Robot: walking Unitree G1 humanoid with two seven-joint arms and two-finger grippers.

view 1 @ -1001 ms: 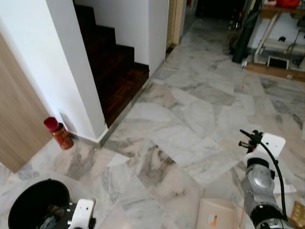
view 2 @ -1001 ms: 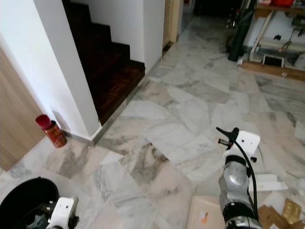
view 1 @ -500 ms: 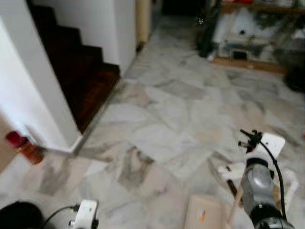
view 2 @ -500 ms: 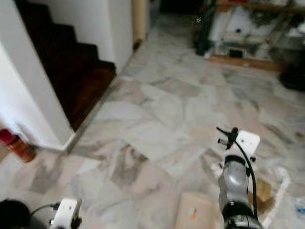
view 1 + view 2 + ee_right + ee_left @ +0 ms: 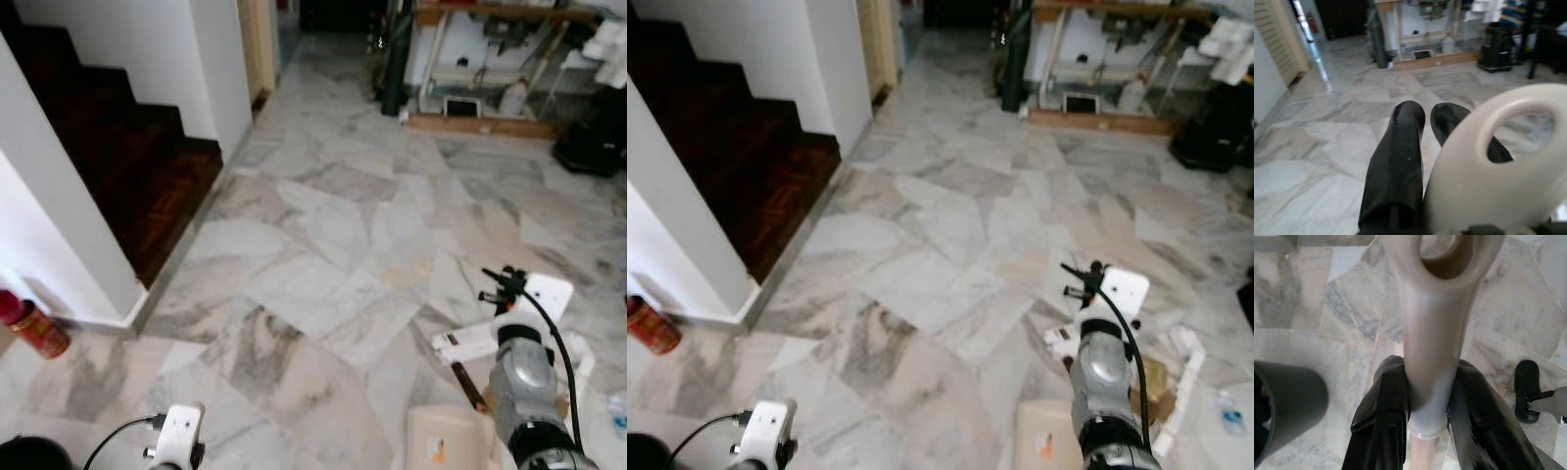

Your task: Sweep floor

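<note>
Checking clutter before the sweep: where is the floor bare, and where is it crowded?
Bare marble floor runs from the staircase to the far shelf. Crowded by the right arm: cardboard piece and white scraps. A red can stands by the wall corner.

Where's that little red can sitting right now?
The red can stands on the marble floor at the far left of the head views, against the foot of the white wall beside the dark staircase.

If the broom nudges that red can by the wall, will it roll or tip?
The red can stands upright and looks narrow for its height, so a high nudge would probably tip it. Being round, it would likely roll across the smooth marble floor.
</note>
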